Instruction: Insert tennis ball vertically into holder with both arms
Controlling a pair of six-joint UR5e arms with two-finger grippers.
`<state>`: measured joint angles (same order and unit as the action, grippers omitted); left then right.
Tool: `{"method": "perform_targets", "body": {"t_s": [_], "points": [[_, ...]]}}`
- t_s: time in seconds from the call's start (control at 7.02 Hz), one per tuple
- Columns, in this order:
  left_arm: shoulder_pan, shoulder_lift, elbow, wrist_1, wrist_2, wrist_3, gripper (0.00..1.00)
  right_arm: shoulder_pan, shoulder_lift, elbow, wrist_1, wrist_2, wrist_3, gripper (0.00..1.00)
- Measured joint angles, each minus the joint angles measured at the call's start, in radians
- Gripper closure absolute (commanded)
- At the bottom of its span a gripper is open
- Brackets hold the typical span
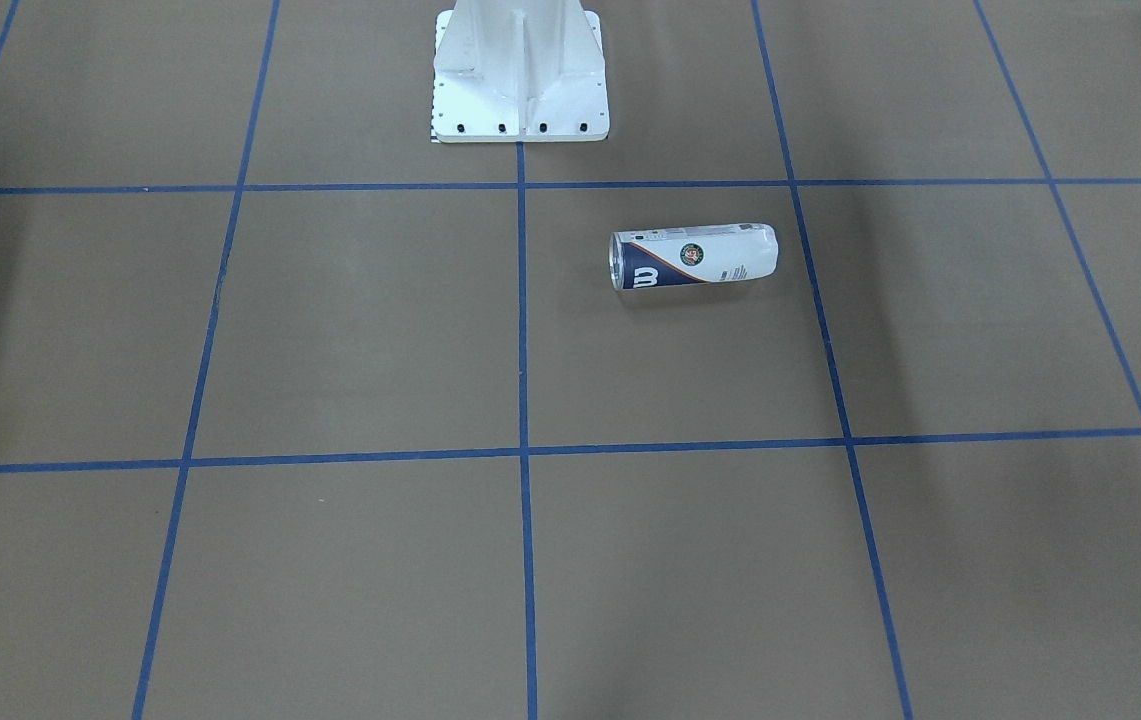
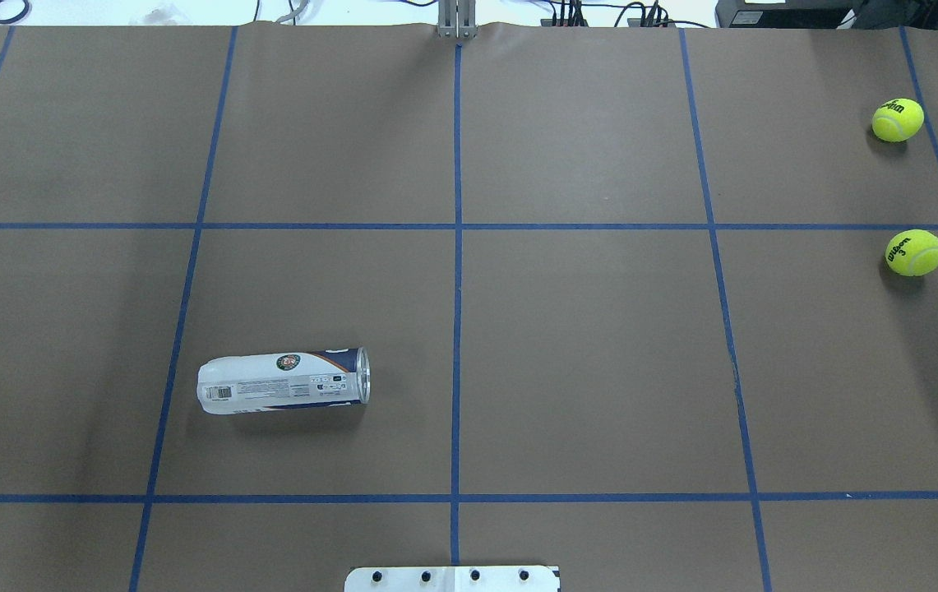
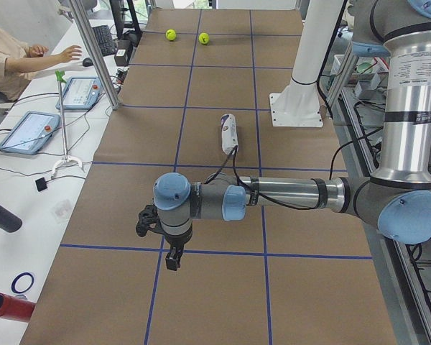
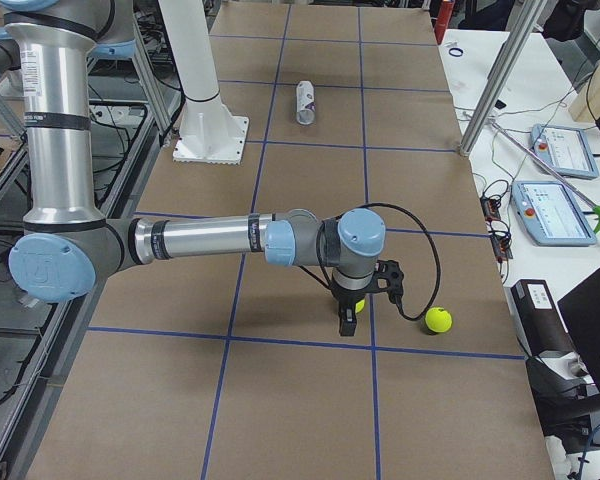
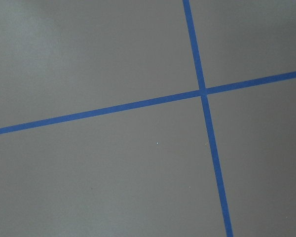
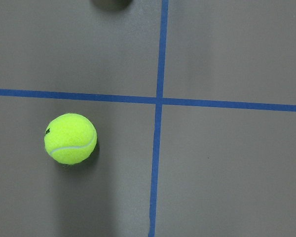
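Left gripper hangs fingers-down over the bare table; I cannot tell whether it is parted or closed. Nor for the right gripper, which partly hides one ball, with a second ball near. The holder lies on its side, well apart from both balls, its metal rim toward the table's middle

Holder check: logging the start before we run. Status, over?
Left tool, right tool aloft; open or shut unclear. Holder on its side, untouched. Near tennis ball, far tennis ball loose at robot's right. Nothing seen in the way.
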<state>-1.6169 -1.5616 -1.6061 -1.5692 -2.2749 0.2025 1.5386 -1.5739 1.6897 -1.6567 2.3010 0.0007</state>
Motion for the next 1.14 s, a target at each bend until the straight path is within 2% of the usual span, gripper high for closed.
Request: {"method": "perform_targets", "body": {"t_s": [0.71,1.14], "points": [[0.000,-0.003,-0.019,-0.009,0.001,0.000,0.00,0.000,0.002,0.000,0.000,0.001,0.001,0.00],[0.008,-0.010,-0.082,-0.038,0.001,-0.006,0.00,0.000,0.002,0.000,0.000,0.001,0.002,0.00]]}}
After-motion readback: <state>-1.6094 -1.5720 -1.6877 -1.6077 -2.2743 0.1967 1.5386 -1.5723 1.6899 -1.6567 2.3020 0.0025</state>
